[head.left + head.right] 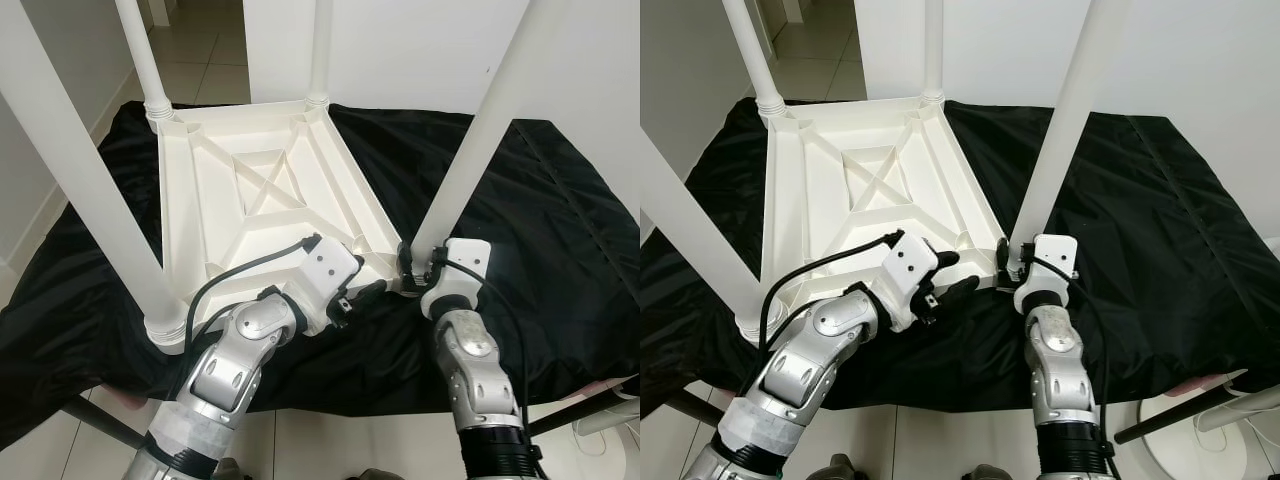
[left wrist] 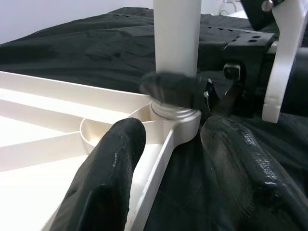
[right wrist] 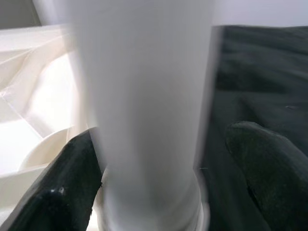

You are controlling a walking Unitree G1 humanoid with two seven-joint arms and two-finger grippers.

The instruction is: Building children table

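1. Black cloth: covers the supporting surface across the whole frame; wrinkled, and a slack fold lies under the near corner of the work.
2. Children's table: white plastic, upside down on the cloth at centre-left of the frame. All four legs stand up from the corner sockets.
3. Near-right leg: rises from lower centre to the upper right of the frame; its base collar sits in the corner socket.
4. Left hand: open, fingers straddling the top's corner rim just short of that socket, gripping nothing.
5. Right hand: open around the leg's base, one finger on each side; contact cannot be confirmed.
6. Risk: the leg appears seated, but tightness cannot be judged. If turned off-axis it could cross-thread or lean; the top may slide on the cloth because the left hand has no hold.
7. Containers: no separate one; the ribbed underside cavities hold nothing.
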